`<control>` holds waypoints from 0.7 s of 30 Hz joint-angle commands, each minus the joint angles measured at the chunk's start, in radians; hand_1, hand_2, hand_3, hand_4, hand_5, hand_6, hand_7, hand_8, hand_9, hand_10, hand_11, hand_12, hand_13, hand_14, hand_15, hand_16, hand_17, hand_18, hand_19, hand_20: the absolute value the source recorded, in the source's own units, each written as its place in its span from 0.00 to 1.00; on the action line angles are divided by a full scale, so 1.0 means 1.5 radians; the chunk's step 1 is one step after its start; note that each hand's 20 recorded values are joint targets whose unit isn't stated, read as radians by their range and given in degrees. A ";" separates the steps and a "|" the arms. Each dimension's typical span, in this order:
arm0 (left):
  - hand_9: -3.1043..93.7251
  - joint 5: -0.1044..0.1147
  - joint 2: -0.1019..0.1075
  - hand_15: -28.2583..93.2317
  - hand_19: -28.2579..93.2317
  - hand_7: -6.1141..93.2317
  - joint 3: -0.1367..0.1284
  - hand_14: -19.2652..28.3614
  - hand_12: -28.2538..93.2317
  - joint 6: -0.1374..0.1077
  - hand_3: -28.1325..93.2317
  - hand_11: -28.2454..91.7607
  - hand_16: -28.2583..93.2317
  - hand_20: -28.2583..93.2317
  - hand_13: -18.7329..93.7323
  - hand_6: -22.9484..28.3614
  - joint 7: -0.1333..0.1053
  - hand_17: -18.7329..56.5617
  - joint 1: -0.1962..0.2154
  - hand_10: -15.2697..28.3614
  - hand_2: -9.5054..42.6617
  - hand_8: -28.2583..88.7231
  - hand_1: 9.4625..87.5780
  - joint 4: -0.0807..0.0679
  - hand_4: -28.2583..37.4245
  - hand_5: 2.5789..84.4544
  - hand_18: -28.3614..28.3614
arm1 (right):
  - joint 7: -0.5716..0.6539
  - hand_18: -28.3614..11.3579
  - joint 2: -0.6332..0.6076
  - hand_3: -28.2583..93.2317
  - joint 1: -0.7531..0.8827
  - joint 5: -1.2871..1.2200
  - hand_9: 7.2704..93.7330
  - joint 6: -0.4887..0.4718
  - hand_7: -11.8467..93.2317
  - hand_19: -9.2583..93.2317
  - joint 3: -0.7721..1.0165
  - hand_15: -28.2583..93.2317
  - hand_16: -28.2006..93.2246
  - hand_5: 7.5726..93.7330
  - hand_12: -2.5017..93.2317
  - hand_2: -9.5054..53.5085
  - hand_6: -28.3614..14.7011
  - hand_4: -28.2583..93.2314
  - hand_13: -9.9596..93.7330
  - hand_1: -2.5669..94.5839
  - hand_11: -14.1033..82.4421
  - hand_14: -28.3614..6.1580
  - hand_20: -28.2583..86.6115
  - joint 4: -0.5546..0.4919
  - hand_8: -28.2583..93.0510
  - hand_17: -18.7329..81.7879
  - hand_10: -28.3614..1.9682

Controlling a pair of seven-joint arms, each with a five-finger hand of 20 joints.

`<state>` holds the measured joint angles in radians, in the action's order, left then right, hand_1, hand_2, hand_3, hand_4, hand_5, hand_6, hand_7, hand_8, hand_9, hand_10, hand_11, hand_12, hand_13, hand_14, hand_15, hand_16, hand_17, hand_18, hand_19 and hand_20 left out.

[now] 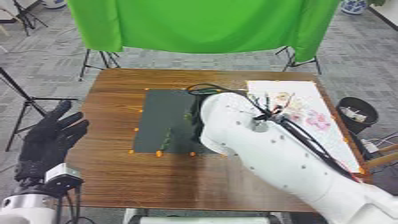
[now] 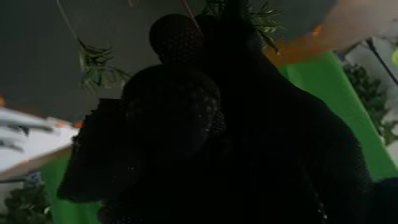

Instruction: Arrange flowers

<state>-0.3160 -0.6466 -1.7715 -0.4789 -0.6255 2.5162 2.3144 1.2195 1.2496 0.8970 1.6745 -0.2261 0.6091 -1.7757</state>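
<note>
In the head view my right hand [image 1: 197, 122] is over the dark grey mat [image 1: 160, 112], mostly hidden by its white arm. Green stems [image 1: 167, 137] lie on the mat just left of it. My left hand [image 1: 55, 137] is held off the table's left side, fingers straight and apart. Pink flowers [image 1: 317, 120] rest on the white sheet [image 1: 333, 137] at the right. From the right wrist, the right hand [image 2: 173, 110] has curled fingers, with a thin reddish stem [image 2: 190, 12] pinched at their tips. Green leaves [image 2: 99, 67] lie beyond the glove.
Small orange markers [image 1: 159, 153] line the mat and sheet. The brown table [image 1: 115, 177] extends in front of the mat. Past its right edge stands a black bin [image 1: 357, 110]; a green cloth [image 1: 204, 25] hangs behind the far edge.
</note>
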 commanded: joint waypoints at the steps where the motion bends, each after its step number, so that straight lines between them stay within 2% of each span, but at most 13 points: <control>1: 0.38 -0.022 -0.017 0.68 0.62 0.17 0.019 0.94 0.32 0.021 0.77 0.47 0.13 0.29 0.36 0.63 0.030 0.14 -0.036 0.79 0.32 0.17 0.26 -0.011 0.11 0.42 0.90 | 0.020 0.63 0.020 0.81 0.012 0.005 1.00 0.015 0.23 1.00 -0.029 0.72 0.36 0.92 0.23 0.07 0.44 0.00 1.00 0.67 0.49 0.72 0.33 0.037 0.39 0.96 0.50; 2: 0.38 -0.018 -0.012 0.68 0.62 0.17 0.025 0.94 0.32 0.022 0.77 0.47 0.13 0.29 0.36 0.63 0.026 0.14 -0.045 0.79 0.32 0.17 0.26 -0.014 0.11 0.42 0.90 | 0.018 0.63 0.021 0.81 0.001 0.001 1.00 0.026 0.23 1.00 -0.040 0.72 0.36 0.92 0.23 0.07 0.44 0.00 1.00 0.67 0.49 0.72 0.33 0.043 0.39 0.96 0.50; 3: 0.38 -0.018 -0.016 0.68 0.62 0.17 0.030 0.94 0.32 0.023 0.77 0.47 0.13 0.29 0.36 0.63 0.030 0.14 -0.050 0.79 0.32 0.17 0.26 -0.015 0.11 0.42 0.90 | 0.018 0.63 0.023 0.81 -0.002 -0.002 1.00 0.028 0.23 1.00 -0.045 0.72 0.36 0.92 0.23 0.07 0.44 0.00 1.00 0.67 0.49 0.72 0.33 0.049 0.39 0.96 0.50; 6: 0.38 -0.030 -0.020 0.68 0.62 0.17 0.050 0.94 0.32 0.030 0.77 0.47 0.13 0.29 0.36 0.63 0.041 0.14 -0.077 0.79 0.32 0.17 0.26 -0.022 0.11 0.42 0.90 | 0.013 0.63 0.029 0.81 -0.006 0.006 1.00 0.048 0.23 1.00 -0.054 0.72 0.36 0.92 0.23 0.07 0.44 0.00 1.00 0.67 0.49 0.72 0.33 0.062 0.38 0.96 0.50; 9: 0.38 -0.029 -0.014 0.68 0.62 0.17 0.063 0.94 0.32 0.033 0.77 0.47 0.13 0.29 0.36 0.63 0.043 0.14 -0.091 0.79 0.32 0.17 0.26 -0.025 0.11 0.42 0.90 | 0.009 0.63 0.032 0.81 -0.007 0.017 1.00 0.060 0.23 1.00 -0.059 0.72 0.36 0.92 0.23 0.08 0.45 0.00 1.00 0.67 0.49 0.72 0.33 0.065 0.38 0.96 0.51; 10: 0.38 -0.026 -0.009 0.68 0.62 0.17 0.067 0.94 0.32 0.033 0.77 0.47 0.13 0.29 0.36 0.63 0.039 0.14 -0.094 0.79 0.32 0.17 0.26 -0.026 0.11 0.42 0.90 | 0.007 0.63 0.032 0.81 -0.009 0.019 1.00 0.064 0.23 1.00 -0.061 0.72 0.36 0.92 0.23 0.08 0.45 0.00 1.00 0.67 0.49 0.72 0.33 0.065 0.38 0.96 0.51; 11: 0.38 -0.027 -0.010 0.68 0.62 0.17 0.067 0.94 0.32 0.035 0.77 0.47 0.13 0.29 0.36 0.63 0.039 0.14 -0.094 0.79 0.32 0.17 0.26 -0.027 0.11 0.42 0.90 | 0.005 0.63 0.032 0.81 -0.009 0.022 1.00 0.068 0.23 1.00 -0.063 0.72 0.36 0.92 0.23 0.08 0.45 0.00 1.00 0.67 0.49 0.72 0.33 0.066 0.38 0.96 0.51; 12: 0.38 -0.020 -0.003 0.68 0.62 0.17 0.072 0.94 0.32 0.032 0.77 0.47 0.13 0.29 0.36 0.63 0.033 0.14 -0.097 0.79 0.32 0.17 0.26 -0.028 0.11 0.42 0.90 | 0.004 0.63 0.034 0.81 -0.010 0.023 1.00 0.071 0.23 1.00 -0.062 0.72 0.36 0.92 0.23 0.08 0.45 0.00 1.00 0.67 0.49 0.71 0.33 0.068 0.38 0.96 0.51; 14: 0.38 -0.022 -0.006 0.68 0.62 0.17 0.075 0.94 0.32 0.033 0.77 0.47 0.13 0.29 0.36 0.63 0.037 0.14 -0.101 0.79 0.32 0.17 0.26 -0.029 0.11 0.42 0.90 | 0.004 0.63 0.038 0.81 -0.015 0.021 1.00 0.073 0.23 1.00 -0.065 0.72 0.36 0.92 0.23 0.08 0.45 0.00 1.00 0.67 0.49 0.72 0.33 0.074 0.38 0.96 0.51; 17: 0.38 -0.033 -0.015 0.68 0.62 0.17 0.079 0.94 0.32 0.038 0.77 0.47 0.13 0.29 0.36 0.63 0.051 0.14 -0.110 0.79 0.32 0.17 0.27 -0.031 0.11 0.42 0.90 | -0.002 0.63 0.044 0.81 -0.016 0.027 1.00 0.083 0.23 1.00 -0.068 0.72 0.36 0.92 0.23 0.08 0.45 0.01 1.00 0.67 0.49 0.71 0.32 0.078 0.38 0.96 0.51; 21: 0.38 -0.039 -0.018 0.68 0.62 0.17 0.093 0.94 0.32 0.044 0.77 0.47 0.13 0.29 0.36 0.63 0.056 0.14 -0.131 0.79 0.32 0.17 0.27 -0.037 0.11 0.42 0.90 | -0.005 0.63 0.048 0.80 -0.015 0.027 1.00 0.092 0.23 1.00 -0.065 0.72 0.36 0.91 0.23 0.08 0.45 0.01 1.00 0.67 0.49 0.71 0.32 0.081 0.38 0.96 0.52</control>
<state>-0.3506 -0.6566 -1.6540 -0.4376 -0.5726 2.3560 2.2701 1.2255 1.2947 0.8838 1.6942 -0.1168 0.5074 -1.6601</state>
